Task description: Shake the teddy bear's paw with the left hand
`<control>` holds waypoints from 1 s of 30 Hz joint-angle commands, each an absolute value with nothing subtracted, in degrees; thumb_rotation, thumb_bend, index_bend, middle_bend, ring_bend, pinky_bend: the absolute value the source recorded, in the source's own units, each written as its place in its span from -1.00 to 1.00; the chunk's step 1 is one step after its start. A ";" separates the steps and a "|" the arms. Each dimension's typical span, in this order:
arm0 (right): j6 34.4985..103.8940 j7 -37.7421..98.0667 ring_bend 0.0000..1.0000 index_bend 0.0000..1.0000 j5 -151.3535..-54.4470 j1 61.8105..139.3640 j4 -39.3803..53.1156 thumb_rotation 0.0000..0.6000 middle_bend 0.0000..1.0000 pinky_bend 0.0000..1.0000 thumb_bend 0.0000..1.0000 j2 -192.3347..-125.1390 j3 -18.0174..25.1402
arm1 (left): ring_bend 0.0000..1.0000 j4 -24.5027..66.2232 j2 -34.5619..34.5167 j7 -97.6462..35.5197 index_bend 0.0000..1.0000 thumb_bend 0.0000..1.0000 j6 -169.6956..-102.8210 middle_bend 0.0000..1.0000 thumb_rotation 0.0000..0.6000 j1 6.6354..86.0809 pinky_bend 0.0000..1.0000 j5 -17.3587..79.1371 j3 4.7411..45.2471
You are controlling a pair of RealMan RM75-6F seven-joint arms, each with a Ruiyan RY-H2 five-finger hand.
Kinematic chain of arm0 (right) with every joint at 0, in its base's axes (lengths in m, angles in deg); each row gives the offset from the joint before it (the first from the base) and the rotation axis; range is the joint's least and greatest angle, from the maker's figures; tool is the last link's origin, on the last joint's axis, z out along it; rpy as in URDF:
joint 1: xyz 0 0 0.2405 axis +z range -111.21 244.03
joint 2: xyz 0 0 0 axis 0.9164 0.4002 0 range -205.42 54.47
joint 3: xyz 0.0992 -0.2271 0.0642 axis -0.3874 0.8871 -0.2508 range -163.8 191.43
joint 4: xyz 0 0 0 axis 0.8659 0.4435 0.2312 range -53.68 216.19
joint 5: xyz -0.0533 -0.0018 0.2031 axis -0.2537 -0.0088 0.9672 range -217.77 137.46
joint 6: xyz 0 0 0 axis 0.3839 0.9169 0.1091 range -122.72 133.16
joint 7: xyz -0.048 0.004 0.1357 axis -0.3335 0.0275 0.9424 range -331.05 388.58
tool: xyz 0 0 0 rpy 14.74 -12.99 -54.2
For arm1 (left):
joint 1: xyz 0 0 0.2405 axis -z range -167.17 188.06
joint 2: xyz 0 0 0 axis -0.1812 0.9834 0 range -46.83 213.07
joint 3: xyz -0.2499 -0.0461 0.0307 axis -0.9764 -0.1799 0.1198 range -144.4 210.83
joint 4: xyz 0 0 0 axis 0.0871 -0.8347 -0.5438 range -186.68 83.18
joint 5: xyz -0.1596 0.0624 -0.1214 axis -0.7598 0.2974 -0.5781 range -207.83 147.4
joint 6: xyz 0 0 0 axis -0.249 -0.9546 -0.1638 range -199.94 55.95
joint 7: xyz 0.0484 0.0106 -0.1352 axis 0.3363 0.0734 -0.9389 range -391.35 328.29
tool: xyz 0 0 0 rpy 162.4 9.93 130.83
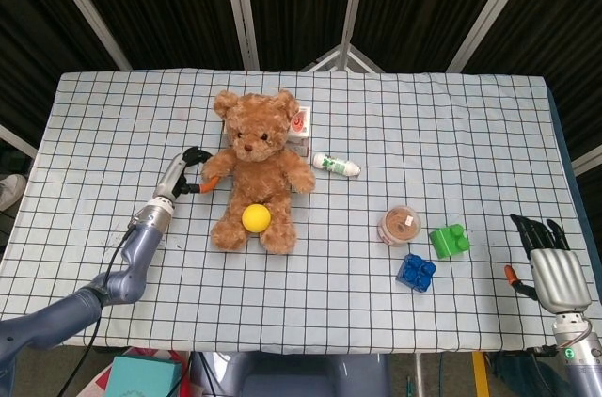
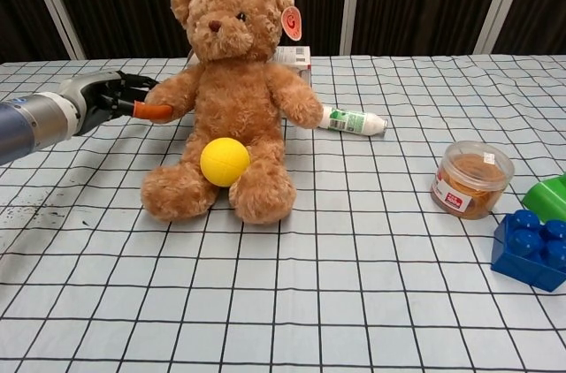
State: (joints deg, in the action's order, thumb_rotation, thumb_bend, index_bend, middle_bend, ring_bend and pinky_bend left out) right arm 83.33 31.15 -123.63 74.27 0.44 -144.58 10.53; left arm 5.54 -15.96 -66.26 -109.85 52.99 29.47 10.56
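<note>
A brown teddy bear (image 1: 254,164) (image 2: 232,95) sits upright on the checked table with a yellow ball (image 1: 254,217) (image 2: 224,162) between its legs. My left hand (image 1: 185,172) (image 2: 113,99) grips the bear's paw (image 1: 214,174) (image 2: 170,101) on the left side of both views, orange thumb tip under the paw and dark fingers over it. My right hand (image 1: 548,263) hangs off the table's front right corner, holding nothing, fingers apart and pointing forward. It shows only in the head view.
A small box (image 1: 300,127) stands behind the bear. A white and green bottle (image 1: 336,166) (image 2: 351,120) lies to its right. Further right are a round jar (image 1: 399,224) (image 2: 471,179), a green block (image 1: 449,240) and a blue block (image 1: 415,272) (image 2: 533,247).
</note>
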 commanded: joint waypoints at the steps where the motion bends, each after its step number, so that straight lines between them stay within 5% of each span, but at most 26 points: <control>1: 83.37 31.08 -0.74 -0.98 -123.70 74.29 0.38 1.00 -0.73 -0.87 -0.27 -144.60 10.54 | -1.00 4.49 -16.56 -65.19 -0.20 -0.07 -109.12 -0.16 1.00 53.01 -0.84 28.86 11.25; 30: 83.44 31.18 -0.74 -0.98 -123.68 74.29 0.57 1.00 -0.73 -0.87 -0.27 -144.71 10.50 | -1.00 8.69 -16.90 -59.06 -0.22 -0.08 -112.93 -0.18 1.00 53.02 -0.84 28.34 11.19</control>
State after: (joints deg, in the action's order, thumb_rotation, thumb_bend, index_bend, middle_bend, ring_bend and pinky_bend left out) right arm 83.44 31.18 -123.67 74.29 0.57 -144.70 10.50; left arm 8.59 -16.94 -59.60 -112.83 53.14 28.63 10.87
